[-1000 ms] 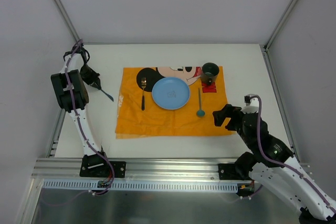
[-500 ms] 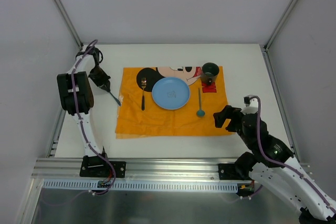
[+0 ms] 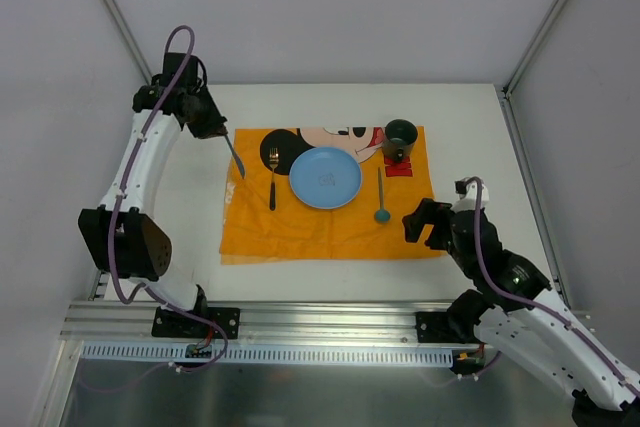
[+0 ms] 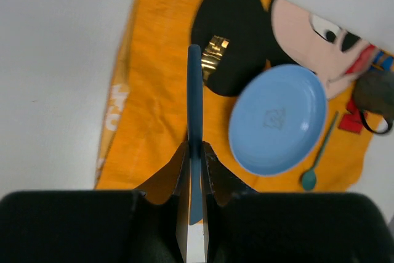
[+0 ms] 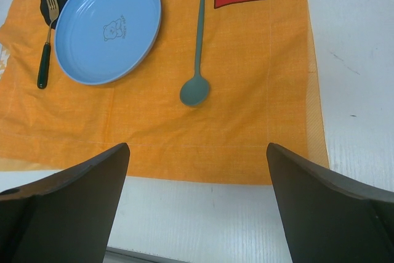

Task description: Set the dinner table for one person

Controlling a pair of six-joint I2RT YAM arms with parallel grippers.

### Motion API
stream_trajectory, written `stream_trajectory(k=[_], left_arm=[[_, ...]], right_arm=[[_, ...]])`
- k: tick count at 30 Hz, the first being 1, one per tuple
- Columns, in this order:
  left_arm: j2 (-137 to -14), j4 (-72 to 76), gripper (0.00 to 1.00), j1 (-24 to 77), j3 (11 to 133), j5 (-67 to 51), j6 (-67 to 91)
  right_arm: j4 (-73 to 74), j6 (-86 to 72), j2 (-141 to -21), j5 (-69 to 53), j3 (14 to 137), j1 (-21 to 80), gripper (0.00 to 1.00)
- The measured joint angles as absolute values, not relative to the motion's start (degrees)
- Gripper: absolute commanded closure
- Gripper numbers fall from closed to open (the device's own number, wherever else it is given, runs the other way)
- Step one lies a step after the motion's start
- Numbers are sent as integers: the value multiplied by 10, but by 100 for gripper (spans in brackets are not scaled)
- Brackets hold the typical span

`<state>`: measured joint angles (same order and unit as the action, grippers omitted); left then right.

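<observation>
On the white dinner table lies an orange placemat. It carries a blue plate, a fork left of the plate, a teal spoon right of it and a dark green mug. My left gripper hovers over the mat's far left corner, shut on a slim blue knife. In the left wrist view the knife sticks out edge-on from between the fingers of the left gripper. My right gripper stands wide open and empty over the mat's near right edge, also seen in its wrist view.
Grey walls close in the table on three sides. An aluminium rail runs along the near edge by the arm bases. Bare white tabletop shows left of the mat and right of it.
My left arm has swung up from the table's left edge and reached toward the mat's far left corner, carrying the blue knife. The right arm has barely moved.
</observation>
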<state>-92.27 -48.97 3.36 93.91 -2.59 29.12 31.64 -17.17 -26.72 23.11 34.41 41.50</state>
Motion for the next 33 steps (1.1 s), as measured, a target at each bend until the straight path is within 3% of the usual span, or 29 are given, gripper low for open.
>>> stream_trajectory(k=[5,13,23,33], left_arm=[[-939,-467,100,147,956,-51,280],[-1092,-393,100,324,971,-89,293],[-1273,-314,100,411,1104,-119,352],[-1342,-288,100,449,1165,-135,384]], right_arm=[[315,-176,-297,230,354,415,1],[316,-189,-298,232,355,415,0],[329,-220,-283,236,355,426,1],[348,-236,-279,251,353,437,1]])
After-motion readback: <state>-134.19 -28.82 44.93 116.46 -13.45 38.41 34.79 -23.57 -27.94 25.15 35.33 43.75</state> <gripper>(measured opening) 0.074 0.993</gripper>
